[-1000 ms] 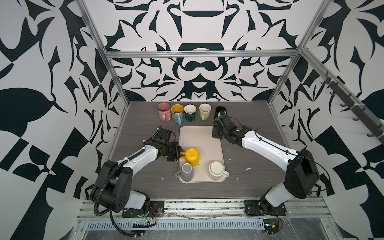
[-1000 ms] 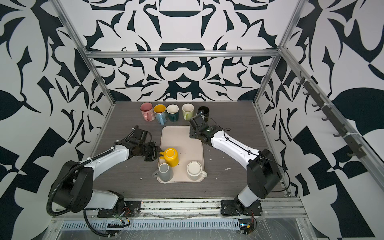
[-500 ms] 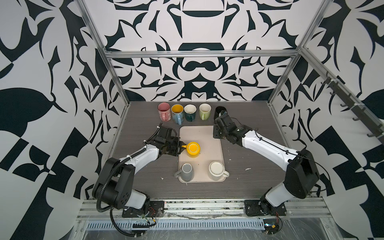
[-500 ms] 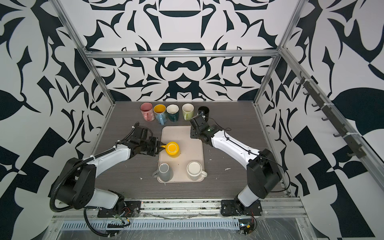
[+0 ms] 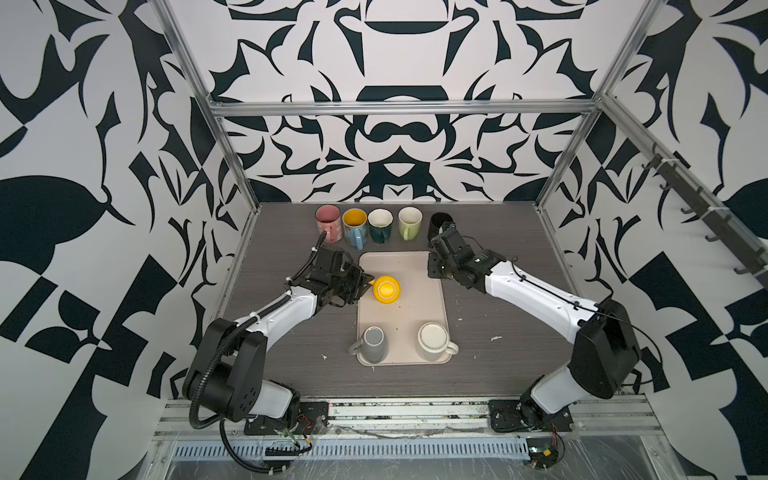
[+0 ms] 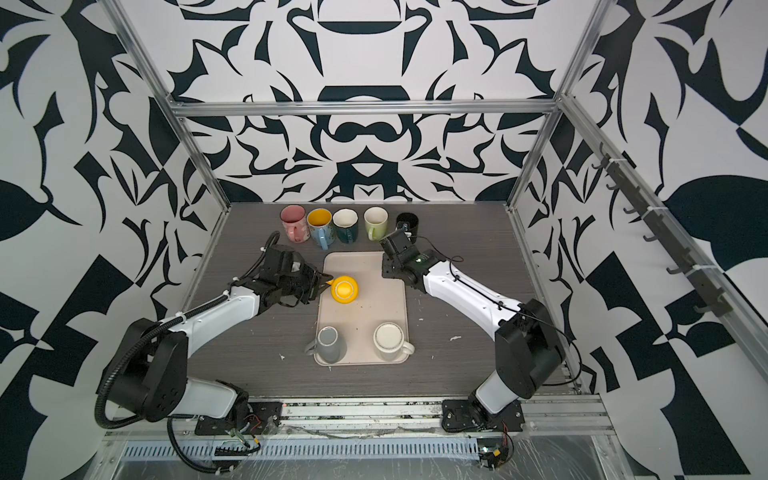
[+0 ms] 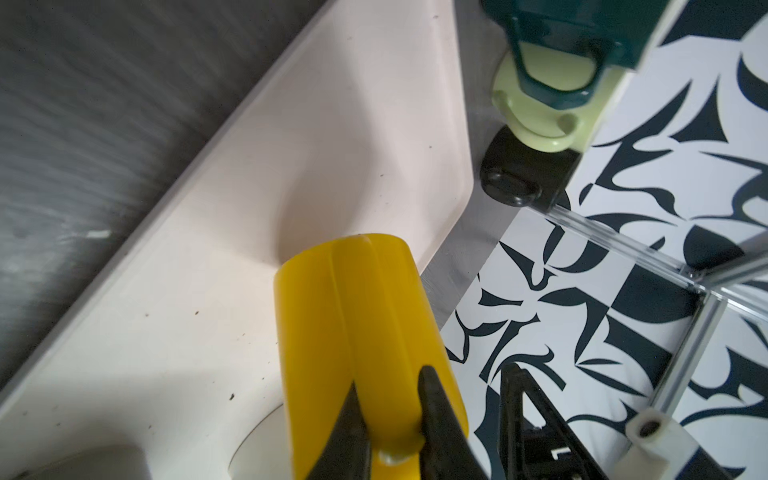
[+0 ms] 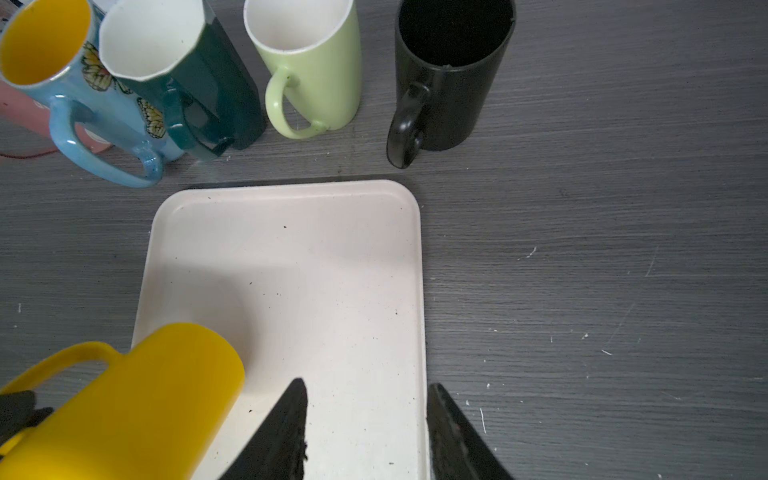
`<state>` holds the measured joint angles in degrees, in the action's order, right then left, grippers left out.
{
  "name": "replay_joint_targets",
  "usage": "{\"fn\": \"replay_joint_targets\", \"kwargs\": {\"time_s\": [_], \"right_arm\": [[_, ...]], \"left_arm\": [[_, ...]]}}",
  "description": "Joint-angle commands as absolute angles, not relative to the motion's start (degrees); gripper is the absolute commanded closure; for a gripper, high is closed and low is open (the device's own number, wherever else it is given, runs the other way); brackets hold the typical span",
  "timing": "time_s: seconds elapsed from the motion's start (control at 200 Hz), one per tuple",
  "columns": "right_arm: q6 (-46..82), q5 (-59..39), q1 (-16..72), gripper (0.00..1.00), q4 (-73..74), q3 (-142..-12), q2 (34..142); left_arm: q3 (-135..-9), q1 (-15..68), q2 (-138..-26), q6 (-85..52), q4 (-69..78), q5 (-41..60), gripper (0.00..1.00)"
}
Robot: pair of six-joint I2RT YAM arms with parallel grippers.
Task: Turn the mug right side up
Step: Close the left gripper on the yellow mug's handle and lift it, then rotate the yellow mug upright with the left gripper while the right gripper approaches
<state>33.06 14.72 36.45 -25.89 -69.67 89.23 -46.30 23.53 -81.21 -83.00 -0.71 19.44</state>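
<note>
Two grippers are mine, and I start with the left. My left gripper (image 5: 369, 284) is clamped on the handle of the yellow mug (image 5: 386, 289); the left wrist view shows my two black fingers (image 7: 434, 409) pinching that handle from either side, with the mug's body (image 7: 353, 311) reaching away from them. In both top views the mug hangs over the left part of the cream tray (image 5: 403, 309), in its far half, with its closed bottom turned up toward the camera, so it is not yet right side up. A soft shadow lies on the tray beside it.

At the tray's near end stand a grey mug (image 5: 372, 344) on the left and a cream mug (image 5: 433, 340) on the right. Beyond the tray's far edge, five mugs stand in a row on the dark table (image 5: 498, 365), mouths up: a pink mug (image 5: 328, 222), a blue mug (image 5: 354, 230) with a yellow inside, a dark teal mug (image 5: 380, 227), a light green mug (image 5: 410, 225) and a black mug (image 5: 440, 222).

My right gripper (image 8: 366, 382) hangs over the tray's far right corner, its jaws spread apart with nothing between them, near the black mug but not touching it.
</note>
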Motion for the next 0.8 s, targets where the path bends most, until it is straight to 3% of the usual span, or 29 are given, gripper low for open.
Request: {"fn": "replay_joint_targets", "kwargs": {"time_s": [0.0,0.525,0.795], "right_arm": [[33.25,14.92,36.21,0.5,-25.7,-69.76,86.11],[28.37,11.64,36.25,0.5,-27.0,-74.24,83.51],[26.73,8.13,35.53,0.5,-27.11,-75.91,80.8]], "left_arm": [[-50.31,24.25,-76.56,-71.56,2.31,17.19,1.0],[-48.27,36.03,-65.09,-31.26,3.97,-6.07,1.0],[-44.51,45.83,-63.76,-12.79,14.64,-18.72,1.0]]}}
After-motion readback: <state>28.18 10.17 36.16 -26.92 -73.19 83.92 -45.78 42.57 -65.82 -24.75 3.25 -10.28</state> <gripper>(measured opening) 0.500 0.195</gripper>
